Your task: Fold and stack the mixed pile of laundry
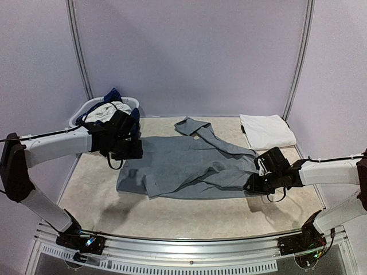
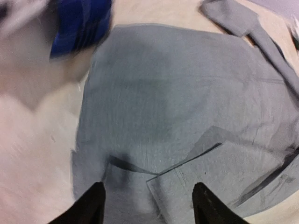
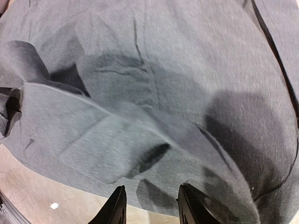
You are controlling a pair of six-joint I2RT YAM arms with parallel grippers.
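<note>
A plain grey T-shirt [image 1: 189, 166] lies spread and partly folded over in the middle of the table. It fills the left wrist view [image 2: 177, 93] and the right wrist view [image 3: 154, 70]. My left gripper [image 1: 132, 152] hovers over the shirt's left end, jaws open and empty [image 2: 148, 207]. My right gripper [image 1: 253, 185] is over the shirt's right near edge, jaws open and empty [image 3: 152, 207]. Blue plaid [image 1: 114, 94] and white pieces [image 1: 102, 113] lie in the basket. A folded white piece [image 1: 266, 130] lies at the back right. No green-sleeved shirt shows.
The white plastic basket [image 1: 86, 109] stands at the back left corner, just behind my left arm. The blue cloth shows blurred in the left wrist view [image 2: 79, 23]. Beige tabletop [image 1: 189, 215] shows in front of the shirt.
</note>
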